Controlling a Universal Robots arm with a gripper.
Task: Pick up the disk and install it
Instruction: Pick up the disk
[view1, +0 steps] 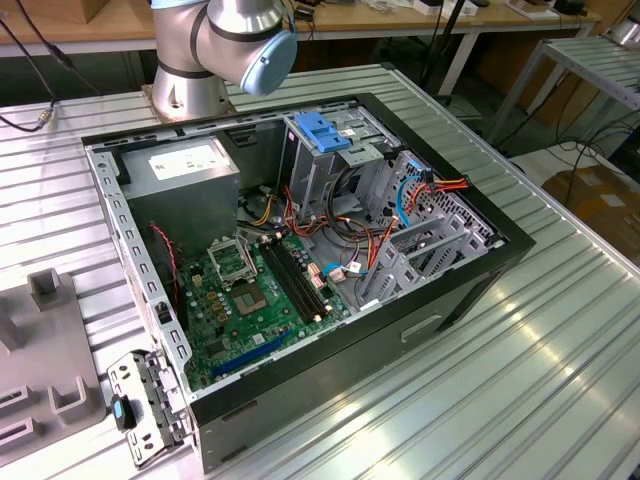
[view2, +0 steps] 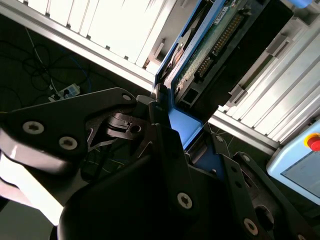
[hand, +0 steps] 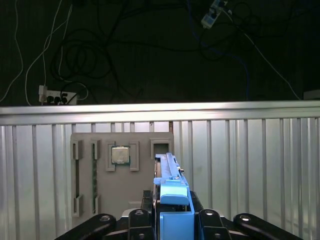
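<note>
The disk is seen edge-on in the first wrist view, a thin slab with a blue carrier and a blue end tab. My gripper is shut on it, with black fingers pressed against both sides. Past the disk's far end lies a grey fixture plate with an open slot. In the second wrist view the disk shows its green circuit board and blue carrier edge, clamped in the gripper.
In the exterior view an open computer case lies on the ribbed metal table, with a grey power supply, a motherboard, and a drive cage with a blue latch. The arm's base stands behind the case.
</note>
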